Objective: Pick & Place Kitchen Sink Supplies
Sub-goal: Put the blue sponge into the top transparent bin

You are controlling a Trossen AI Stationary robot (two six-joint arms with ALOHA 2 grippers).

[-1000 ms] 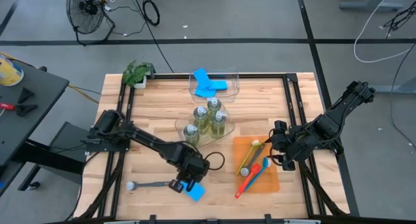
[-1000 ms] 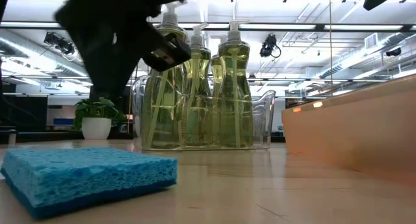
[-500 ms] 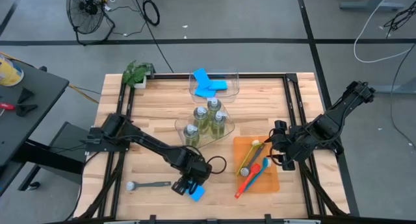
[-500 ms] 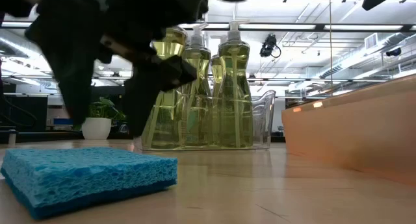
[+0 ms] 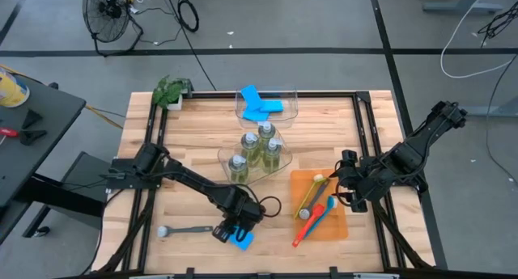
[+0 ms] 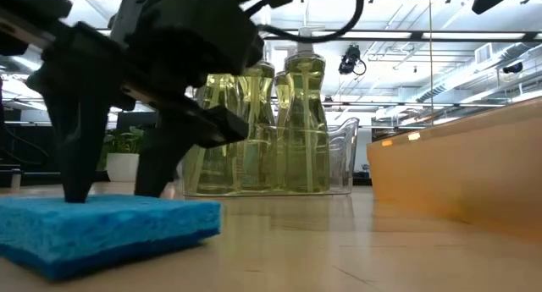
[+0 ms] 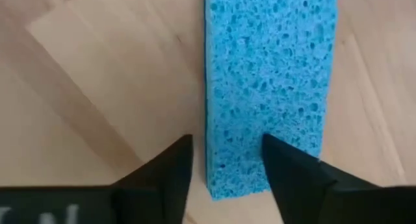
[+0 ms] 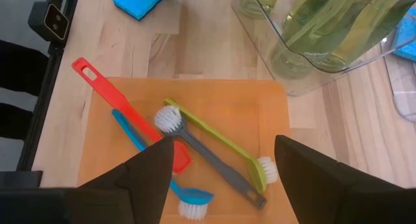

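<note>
A blue sponge (image 5: 240,239) (image 6: 102,228) (image 7: 270,68) lies flat on the wood near the table's front edge. My left gripper (image 5: 231,229) (image 6: 114,195) (image 7: 227,152) stands open over one end of it, pointing steeply down. One finger is above the sponge's top and the other above the wood beside its long edge. A dark grey dish brush (image 5: 184,229) lies on the table to the left of the sponge. My right gripper (image 5: 346,182) (image 8: 224,146) hangs open above the orange tray (image 5: 340,226), which holds several dish brushes (image 8: 195,152). My left gripper comes at the sponge from above, fingers pointing down and open. One fingertip (image 7: 279,159) reaches the sponge's top face near its end (image 7: 286,136). The other fingertip (image 7: 175,162) stands on the wood side of the long edge. The sponge lies flat on the table.
A clear bin (image 5: 231,159) with pump bottles (image 5: 259,150) stands mid-table. Another clear bin (image 5: 287,97) with blue sponges (image 5: 259,103) is at the far edge. A plant (image 5: 170,90) sits at the far left corner. Bare wood lies left of the bins.
My left gripper has come down onto the blue sponge near the front edge and has opened its fingers on the way. The sponge has shifted a little on the table under it.
</note>
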